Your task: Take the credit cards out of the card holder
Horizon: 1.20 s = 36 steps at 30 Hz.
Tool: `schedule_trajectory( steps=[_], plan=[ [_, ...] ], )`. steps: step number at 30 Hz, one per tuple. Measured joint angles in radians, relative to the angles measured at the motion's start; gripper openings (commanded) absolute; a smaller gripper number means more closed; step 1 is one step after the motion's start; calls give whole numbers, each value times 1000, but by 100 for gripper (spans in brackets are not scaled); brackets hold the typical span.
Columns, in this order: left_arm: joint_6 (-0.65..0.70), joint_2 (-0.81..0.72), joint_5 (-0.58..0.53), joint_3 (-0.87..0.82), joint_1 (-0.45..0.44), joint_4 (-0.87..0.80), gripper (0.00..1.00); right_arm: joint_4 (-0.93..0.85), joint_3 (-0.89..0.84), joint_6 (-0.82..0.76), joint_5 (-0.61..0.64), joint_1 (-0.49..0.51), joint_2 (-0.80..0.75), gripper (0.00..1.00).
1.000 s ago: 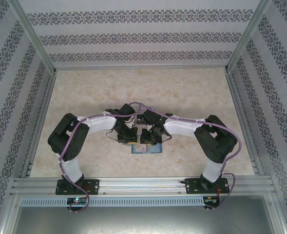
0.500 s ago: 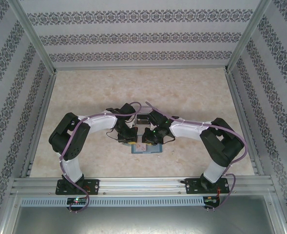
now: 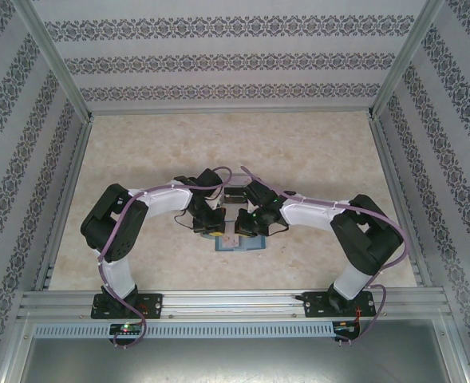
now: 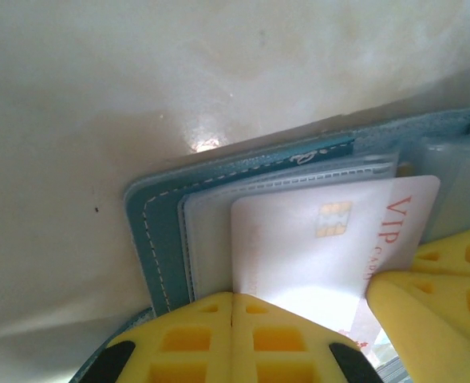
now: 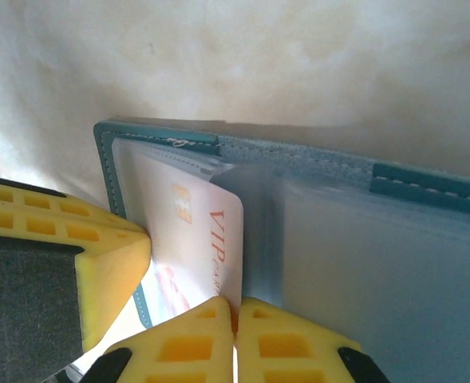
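Marbled beige tabletop point(image 3: 235, 152), enclosed by patterned walls; both arms are meeting at 6 o'clock of its centre.

Item 1, left gripper point(image 4: 232, 311): jaws are sitting clenched together, grasping nothing. They are seemingly pressing on the holder's clear sleeves at 6 o'clock in the left wrist view.

Item 2, card holder point(image 4: 159, 239): teal, lying open and flat on the tabletop beneath both grippers.

Item 3, credit card point(image 4: 298, 239): 1 white chip card, sticking partly out of a sleeve, its red-lettered end pointing to 3 o'clock.

Item 4, right gripper point(image 5: 235, 319): jaws are pinching that lettered end, by the look of it.

Handling note: the right gripper should be drawing the card straight along its sleeve, flat and slow, with the left pinning the holder down. Lifting early is risking dragging the whole holder along.
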Motion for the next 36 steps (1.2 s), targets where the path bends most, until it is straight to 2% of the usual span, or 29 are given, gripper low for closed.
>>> schedule_trajectory(
  steps=[7, 23, 36],
  plan=[
    [1, 2, 0, 3, -2, 0, 0, -43, -4, -31, 16, -15, -24, 7],
    [3, 3, -1, 5, -2, 0, 0, -258, 77, -114, 158, -13, -51, 4],
    [3, 3, -3, 5, -2, 0, 0, -373, 163, -140, 246, 25, -42, 4]
  ],
)
